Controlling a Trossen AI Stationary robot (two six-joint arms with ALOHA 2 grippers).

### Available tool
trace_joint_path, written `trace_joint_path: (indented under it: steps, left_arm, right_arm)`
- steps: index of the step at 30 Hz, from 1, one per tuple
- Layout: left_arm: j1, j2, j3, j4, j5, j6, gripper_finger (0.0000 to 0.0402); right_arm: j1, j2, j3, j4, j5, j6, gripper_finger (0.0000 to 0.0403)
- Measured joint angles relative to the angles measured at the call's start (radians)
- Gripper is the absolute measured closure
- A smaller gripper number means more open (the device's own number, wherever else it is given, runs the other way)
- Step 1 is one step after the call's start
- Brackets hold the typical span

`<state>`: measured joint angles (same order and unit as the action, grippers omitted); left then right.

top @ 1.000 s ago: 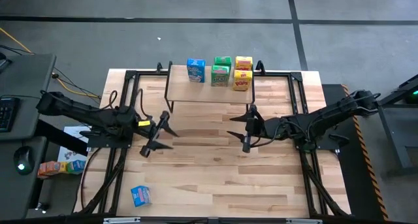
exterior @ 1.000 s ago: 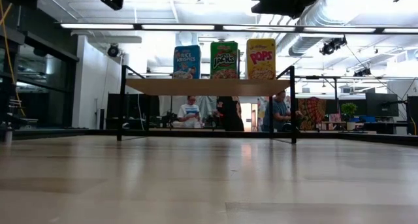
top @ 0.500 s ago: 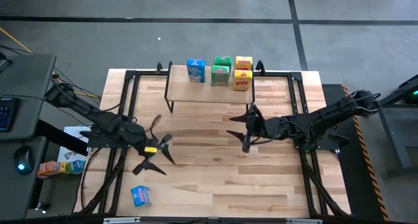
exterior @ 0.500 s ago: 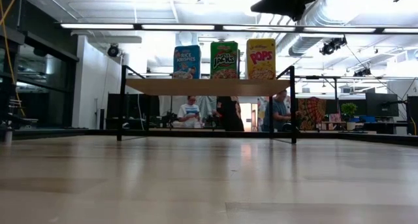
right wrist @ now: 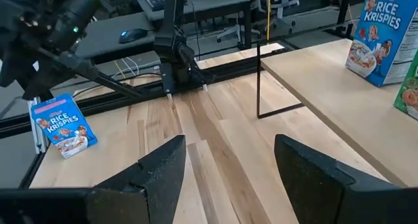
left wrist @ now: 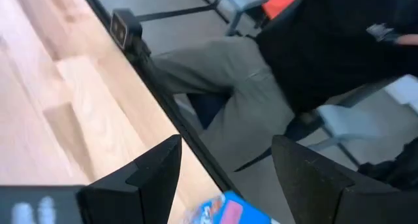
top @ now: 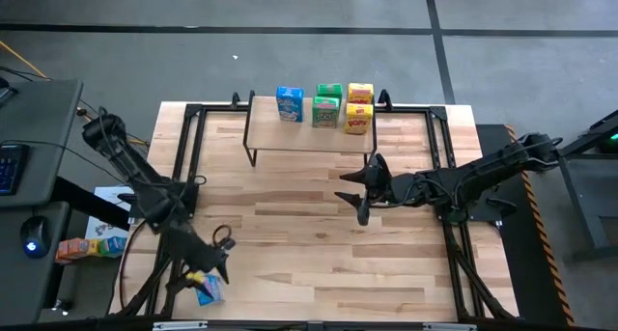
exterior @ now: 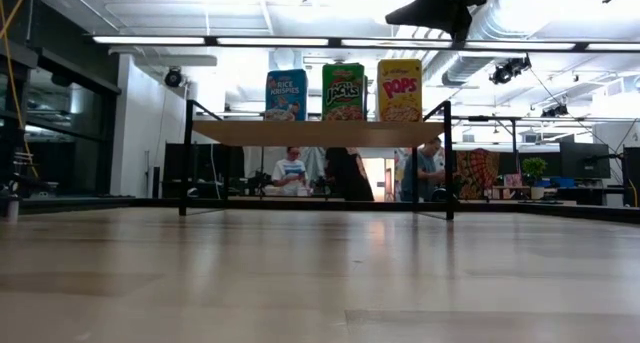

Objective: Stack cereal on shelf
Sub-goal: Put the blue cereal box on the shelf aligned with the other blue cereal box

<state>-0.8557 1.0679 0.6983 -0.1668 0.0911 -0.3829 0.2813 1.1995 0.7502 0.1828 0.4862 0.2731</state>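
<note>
- Your table (top: pixel 319 254) is pale planked wood, edged by a black metal frame.
- One shelf (top: pixel 299 136), a light-wood board on thin black legs, stands at the far middle of the table.
- You have two dark arms: the right gripper (top: pixel 362 190) hovers over mid-table near the shelf, fingers spread and holding nothing; the left gripper (top: pixel 208 270) is well above the table at the near left corner, fingers parted above a lying box, not clamped on it.
- Count six cereal boxes: five upright on the shelf, one blue (top: pixel 289 103), two green (top: pixel 326 107) and two yellow with red (top: pixel 357 114).
- The sixth, a blue Rice Krispies box (right wrist: pixel 63 126), lies flat at the near left edge.
- In the low view only three fronts show: blue (exterior: pixel 286 94), green (exterior: pixel 343 91), yellow (exterior: pixel 399 89).
- People (exterior: pixel 290 169) sit in the room behind.
</note>
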Motion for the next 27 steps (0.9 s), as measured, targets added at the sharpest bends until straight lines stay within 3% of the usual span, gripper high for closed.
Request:
trace_joint_path:
  steps: [8, 12, 18, 22, 27]
  left_arm:
    - [-0.220, 0.062, 0.038, -0.075, -0.278, -0.124, 0.0172]
    - [-0.291, 0.167, 0.179, -0.310, -0.416, -0.023, 0.0172]
    - [-0.360, 0.358, 0.394, -0.614, -0.415, 0.054, 0.0172]
    - [-0.365, 0.440, 0.471, -0.627, -0.362, 0.074, 0.0172]
    - [-0.355, 0.472, 0.510, -0.702, -0.397, 0.151, 0.0172]
  right_arm:
    - [0.000, 0.000, 0.000, -0.037, -0.008, 0.043, 0.0176]
    - [0.000, 0.000, 0.000, -0.039, -0.008, 0.043, 0.0176]
    - [0.000, 0.000, 0.000, -0.039, -0.008, 0.043, 0.0176]
    - [0.000, 0.000, 0.000, -0.041, -0.008, 0.063, 0.0176]
    - [0.000, 0.000, 0.000, -0.046, -0.008, 0.071, 0.0176]
